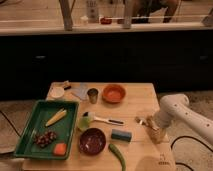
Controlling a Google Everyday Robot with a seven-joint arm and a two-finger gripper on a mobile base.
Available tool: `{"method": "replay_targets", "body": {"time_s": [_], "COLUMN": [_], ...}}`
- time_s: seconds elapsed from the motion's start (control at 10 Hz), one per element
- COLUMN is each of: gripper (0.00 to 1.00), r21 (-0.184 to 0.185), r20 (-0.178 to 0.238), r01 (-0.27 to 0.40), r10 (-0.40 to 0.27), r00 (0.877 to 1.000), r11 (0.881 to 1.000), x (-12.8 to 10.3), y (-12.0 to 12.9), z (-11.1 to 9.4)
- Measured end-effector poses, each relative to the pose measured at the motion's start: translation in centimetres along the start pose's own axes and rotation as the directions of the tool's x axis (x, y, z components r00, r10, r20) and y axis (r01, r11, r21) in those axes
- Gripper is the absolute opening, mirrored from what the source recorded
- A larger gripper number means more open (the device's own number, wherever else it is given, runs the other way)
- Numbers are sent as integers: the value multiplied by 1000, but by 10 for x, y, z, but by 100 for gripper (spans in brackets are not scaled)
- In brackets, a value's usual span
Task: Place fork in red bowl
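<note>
Little of this looks done — the gripper [151,131] sits at the desk's right edge, with what I think is the fork [140,120] right at it. Can't tell if it's clamped. Near the front edge the red bowl [92,141] sits empty — carry and drop remain.

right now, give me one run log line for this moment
tool low at right | fork just left of tool | red bowl front centre, empty | fork not yet in bowl
</note>
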Motion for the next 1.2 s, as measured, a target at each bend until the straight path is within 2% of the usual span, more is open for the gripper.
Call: {"method": "replay_targets", "body": {"time_s": [0.4, 0.5, 0.7, 0.9, 1.0, 1.2], "gripper": [79, 74, 52, 36, 22, 6], "r21": [0, 0, 0, 0, 10, 4], "r20": [0, 0, 0, -1, -2, -3], "r01": [0, 0, 0, 0, -6, -3], "r10": [0, 0, 0, 0, 6, 3], "r00": [1000, 1000, 1000, 1000, 1000, 1000], "r11": [1000, 1000, 1000, 1000, 1000, 1000], "x": [0, 0, 0, 0, 3, 2], "y": [0, 0, 0, 0, -4, -2], "z": [0, 0, 0, -1, -6, -9]}}
